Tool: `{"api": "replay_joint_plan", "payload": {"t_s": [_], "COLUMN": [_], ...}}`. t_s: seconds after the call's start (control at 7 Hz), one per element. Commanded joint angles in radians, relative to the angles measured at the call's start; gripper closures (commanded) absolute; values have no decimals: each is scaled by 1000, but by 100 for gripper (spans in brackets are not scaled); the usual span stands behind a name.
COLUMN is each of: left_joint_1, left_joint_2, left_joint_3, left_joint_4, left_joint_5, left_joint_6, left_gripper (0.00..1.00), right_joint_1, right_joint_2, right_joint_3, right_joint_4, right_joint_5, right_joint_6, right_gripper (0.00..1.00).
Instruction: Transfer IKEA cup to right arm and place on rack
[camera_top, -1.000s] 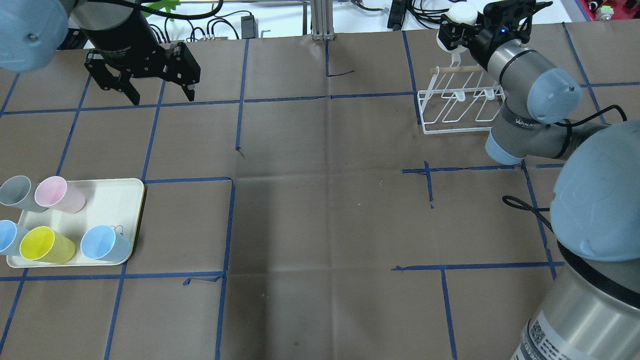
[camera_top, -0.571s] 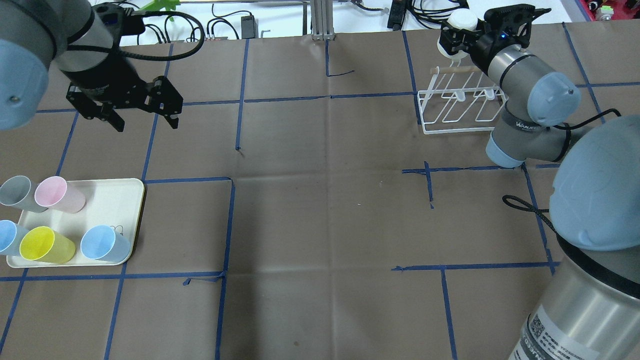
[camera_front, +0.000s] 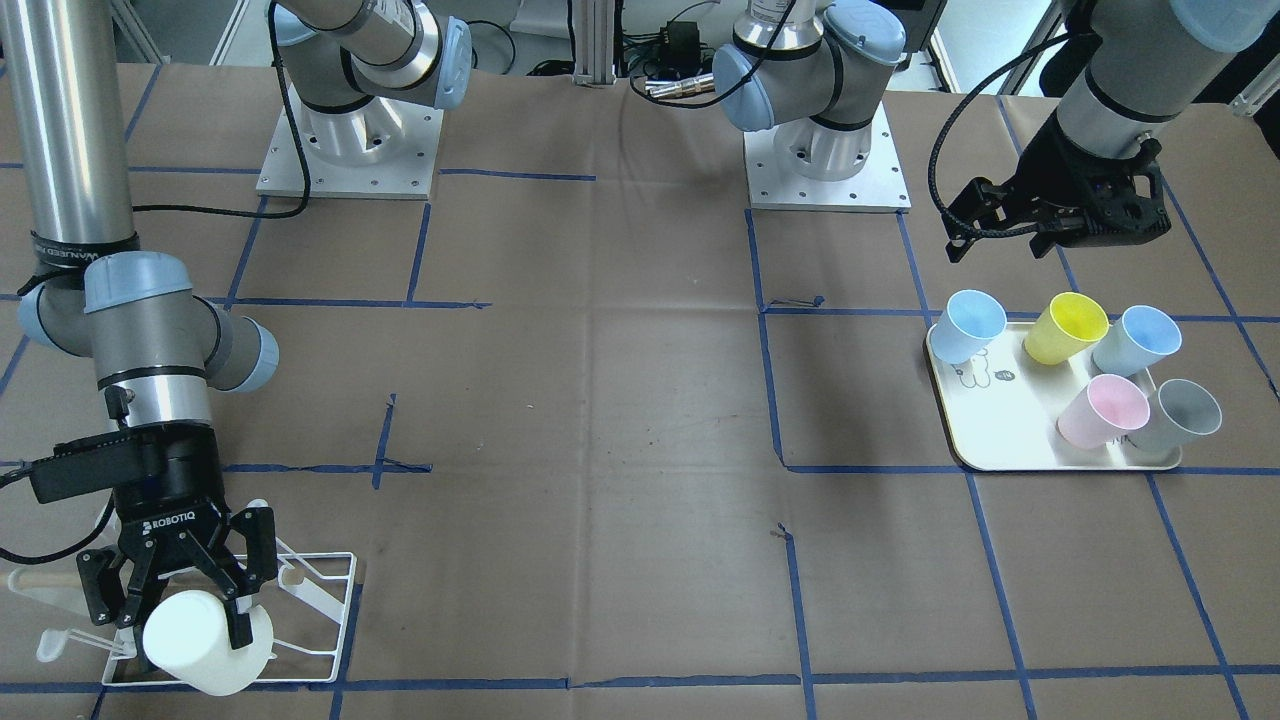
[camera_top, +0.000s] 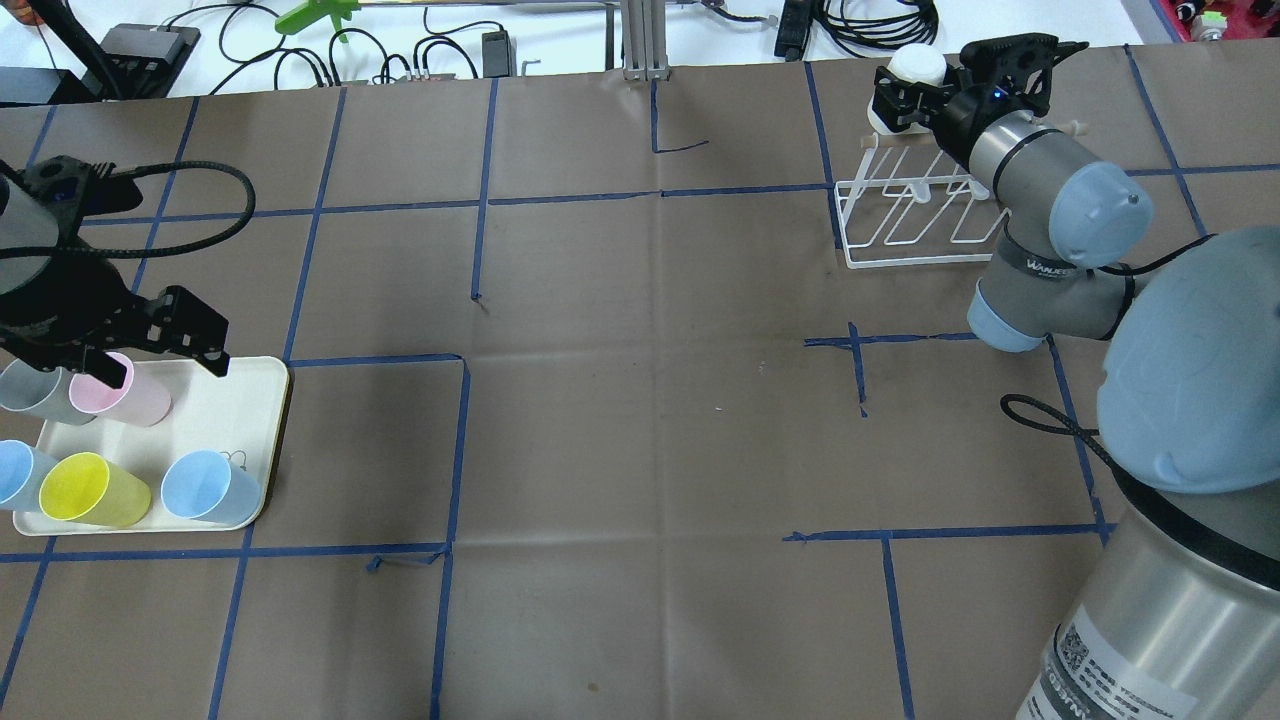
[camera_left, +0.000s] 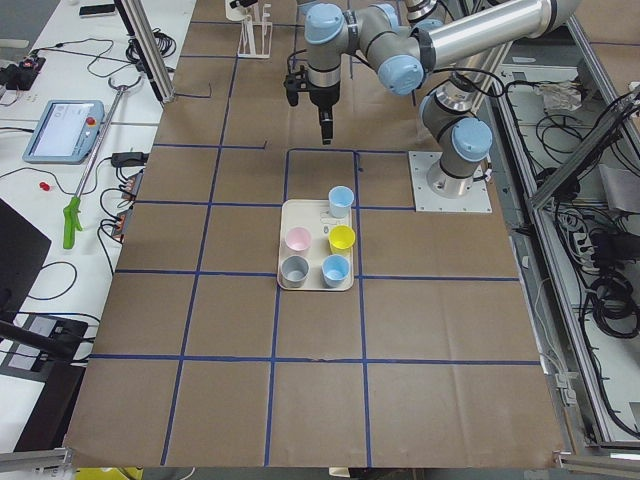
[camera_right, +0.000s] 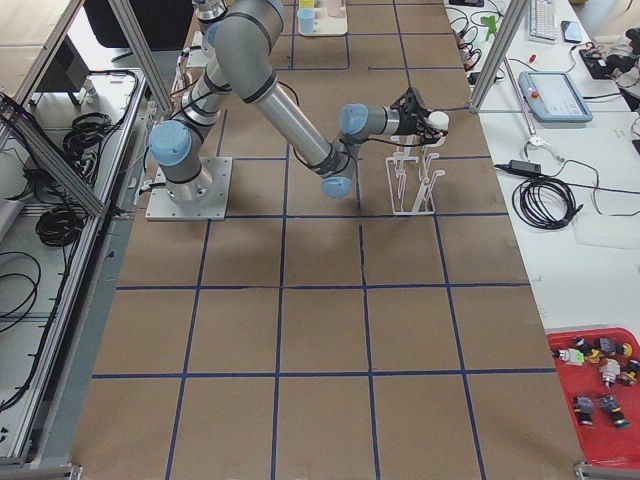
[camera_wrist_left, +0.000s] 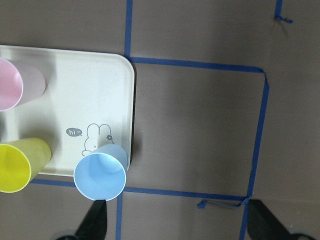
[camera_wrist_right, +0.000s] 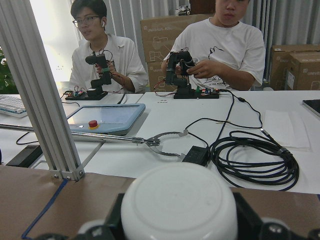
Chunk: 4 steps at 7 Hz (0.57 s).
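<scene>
White cup (camera_front: 205, 640) sits in the right gripper (camera_front: 170, 612), whose two fingers are clamped on its sides. It is held tipped on its side, over the end of the rack (camera_top: 900, 225) farthest from the robot. Whether it touches a prong cannot be told. There is one rack, of white wire, with one wooden dowel (camera_top: 900, 142) across it.

The left gripper (camera_top: 160, 365) hangs above the table at the tray (camera_top: 230, 400), with its two fingers spread and nothing between them. It touches no cup.

Five cups stand on the one cream tray:
- Two are blue, one (camera_top: 205, 485) at the corner nearest the table's middle and one (camera_top: 15, 475) at the outer edge.
- One yellow cup (camera_top: 90, 490) stands between the two blue ones.
- One pink cup (camera_top: 115, 388) and one grey cup (camera_top: 30, 388) stand side by side in the row farther from the robot.

That makes six cups in all, counting the white one.

In the right wrist view two people (camera_wrist_right: 222, 45) sit behind a white bench, each handling a small black device.
</scene>
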Motion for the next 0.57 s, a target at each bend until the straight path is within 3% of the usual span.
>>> {"api": "replay_joint_plan", "payload": {"t_s": [0.0, 0.43], "left_joint_1": [99, 141], "left_joint_2": [33, 11], "left_joint_3": [-63, -83], "left_joint_4": [13, 23], "left_joint_5": [-4, -6], "left_joint_6": [102, 162], "left_gripper": [1, 2], "right_joint_1": [-1, -10], "right_joint_2": [-1, -3], "right_joint_3": [-1, -6], "right_joint_4": [0, -1], "right_joint_5": [1, 42], "right_joint_6": [8, 8], "right_gripper": [1, 1]}}
